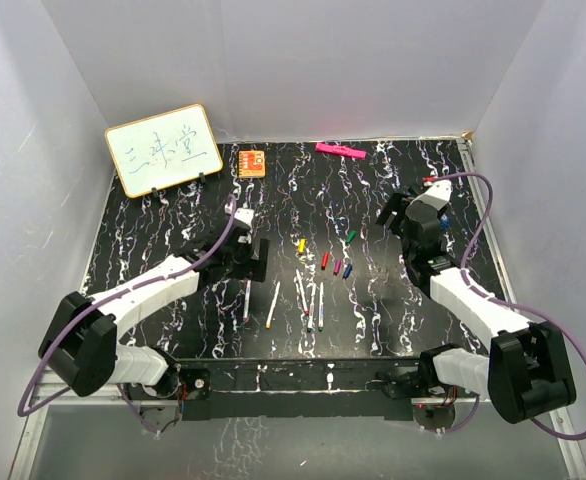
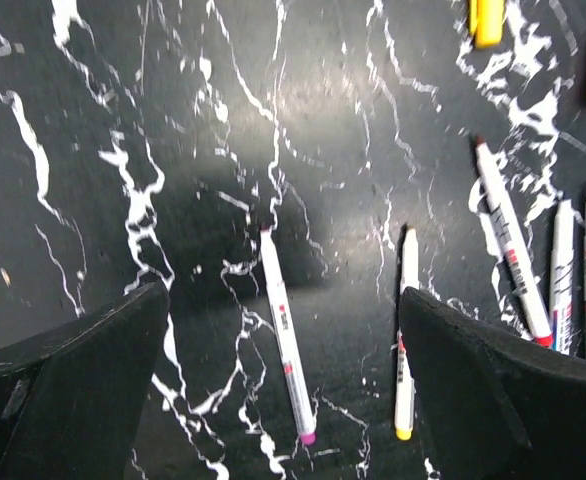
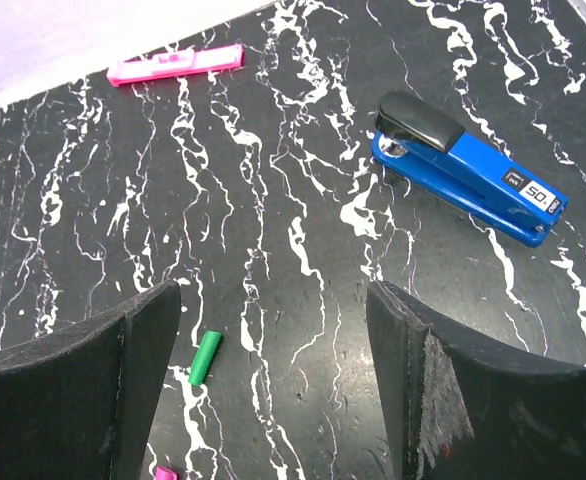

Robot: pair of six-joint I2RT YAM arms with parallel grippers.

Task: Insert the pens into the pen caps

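Pens [image 2: 288, 335] lie loose; left pincer [image 2: 283, 295] and right pincer [image 3: 273, 290] spread; stapler [image 3: 468, 185] reads "50".

Black white-veined table [image 1: 153, 240], white pens [image 1: 311, 303] loose near its middle, small coloured caps [image 1: 325, 262] just behind them, whiteboard [image 1: 163, 150] back left, orange card [image 1: 252, 162], pink marker [image 1: 340, 151] at the back, blue stapler [image 3: 470, 183] to the right.

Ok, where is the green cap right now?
On the table right of centre: in the right wrist view the green cap lies between the open right gripper's fingers, near the image-left one, blue stapler beyond.
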